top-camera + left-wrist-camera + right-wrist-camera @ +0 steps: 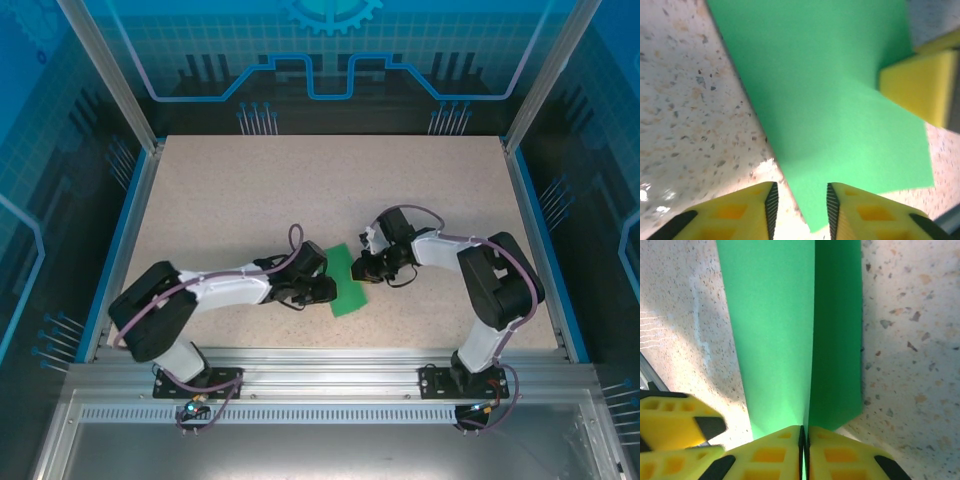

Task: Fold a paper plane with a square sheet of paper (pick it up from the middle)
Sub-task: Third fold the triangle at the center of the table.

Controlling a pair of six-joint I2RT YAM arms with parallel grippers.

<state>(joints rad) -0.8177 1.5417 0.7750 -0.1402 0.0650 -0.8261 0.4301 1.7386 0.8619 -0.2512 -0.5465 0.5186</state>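
Note:
The square sheet of paper (348,282) is bright green and lies folded on the speckled table between my two grippers. In the right wrist view the paper (775,330) rises into a centre ridge, and my right gripper (805,445) is shut on that ridge at the near end. My right gripper (364,267) sits at the sheet's upper right edge. My left gripper (800,207) stands open, its jaws apart on either side of the near corner of the paper (830,90) without pinching it. From above, the left gripper (325,291) is at the sheet's left edge.
A yellow finger of the right gripper (920,85) shows at the right of the left wrist view. The left gripper's fingers (675,420) show at the lower left of the right wrist view. Silver rails (118,235) and dark walls border the table (250,190).

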